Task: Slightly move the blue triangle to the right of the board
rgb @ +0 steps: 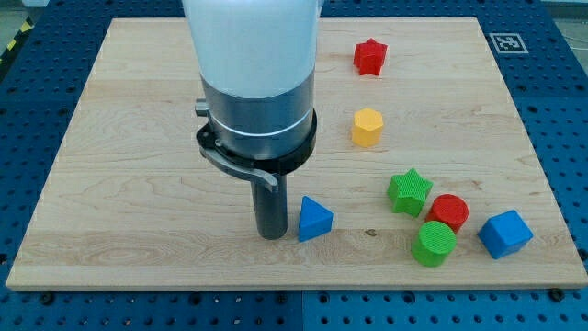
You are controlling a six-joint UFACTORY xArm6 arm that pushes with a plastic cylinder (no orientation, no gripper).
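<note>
In the camera view, a small blue plastic triangle block [314,220] is seen lying on a pale wooden counter [138,138], toward the view's bottom and a little right of the counter's middle. Just beside the blue triangle, on its view-left side, the dark rod of the tool is set down, with my tip [272,236] at counter level; whether it touches the block cannot be told. No jaws are carried by this tool, so nothing is gripped and only pushing is possible.

To the view's right of the blue triangle, apart from it, a green star block [409,191], a red cylinder block [449,212], a green cylinder block [434,244] and a blue cube block [504,233] are clustered. Above the blue triangle, a yellow hexagonal block [367,127] and a red star block [369,57] are seen.

The blue triangle is judged light, rigid and easily slid; a push centred on its view-left face is advised, since an off-centre contact would likely spin it.

A black-and-white square marker [508,42] is fixed at the counter's top-right corner; no readable writing is seen.
</note>
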